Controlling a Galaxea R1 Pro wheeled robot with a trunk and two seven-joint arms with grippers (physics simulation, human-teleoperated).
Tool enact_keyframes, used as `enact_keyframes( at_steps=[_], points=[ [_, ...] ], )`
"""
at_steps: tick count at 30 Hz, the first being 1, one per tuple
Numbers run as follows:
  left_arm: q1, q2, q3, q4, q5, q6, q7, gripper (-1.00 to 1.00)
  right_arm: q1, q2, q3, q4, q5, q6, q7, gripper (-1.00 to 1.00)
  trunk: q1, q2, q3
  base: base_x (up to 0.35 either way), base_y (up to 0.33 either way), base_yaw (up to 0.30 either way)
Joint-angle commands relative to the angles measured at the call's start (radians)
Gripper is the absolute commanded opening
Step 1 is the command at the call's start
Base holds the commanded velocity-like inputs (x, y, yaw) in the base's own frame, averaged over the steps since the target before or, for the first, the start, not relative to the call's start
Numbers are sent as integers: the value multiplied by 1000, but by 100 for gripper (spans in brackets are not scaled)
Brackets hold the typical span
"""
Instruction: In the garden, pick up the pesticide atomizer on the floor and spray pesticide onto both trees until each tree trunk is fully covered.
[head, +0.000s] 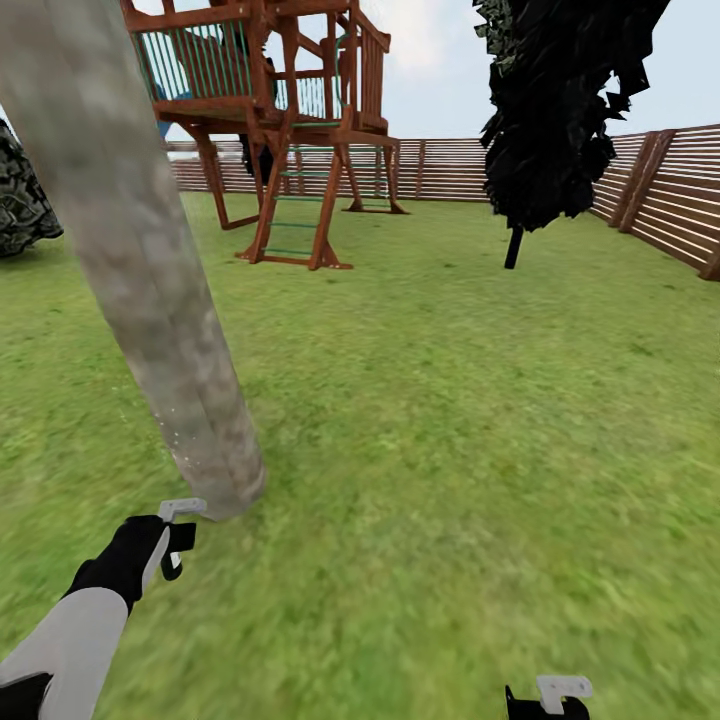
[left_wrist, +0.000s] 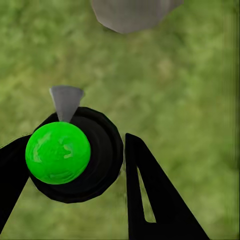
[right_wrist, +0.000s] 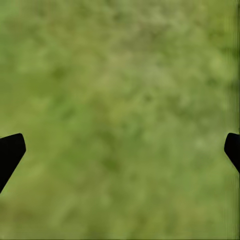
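Note:
A thick mottled grey-brown tree trunk (head: 150, 280) leans up from the grass (head: 450, 450) at the left of the head view, with a few whitish specks of pesticide (head: 176, 432) low on its bark. Just in front of its base, my left gripper (head: 168, 545) is shut on the pesticide atomizer (head: 183, 508), whose pale grey head points at the trunk. In the left wrist view the atomizer (left_wrist: 75, 155) is a dark round body with a bright green top and grey nozzle, sitting between the black fingers (left_wrist: 150, 200), with the trunk base (left_wrist: 132, 12) beyond. My right gripper (head: 548, 700) hangs open over the grass (right_wrist: 120, 100).
A brown wooden play tower (head: 290, 120) stands behind the trunk. A dark thin-trunked conifer (head: 560, 110) rises at the back right. The slatted fence (head: 680, 200) closes the lawn at the back and right. A dark shrub (head: 20, 210) sits at the far left.

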Motion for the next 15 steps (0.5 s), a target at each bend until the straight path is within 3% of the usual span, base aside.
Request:
enact_keyframes(
  at_steps=[1, 10, 15],
  points=[
    [-1, -1, 4, -2, -7, 4, -3, -100, -1, 0, -6, 2, 10, -4, -5, 100, 0, 0, -1, 85, -295, 179],
    [-1, -1, 4, -2, -6, 3, -1, -100, -1, 0, -6, 2, 11, -4, -5, 100, 0, 0, -1, 36, -294, 266],
    [0, -1, 5, -2, -7, 2, 1, -100, 0, -3, -6, 1, 11, -4, -5, 100, 0, 0, -1, 150, -295, 50]
  ],
)
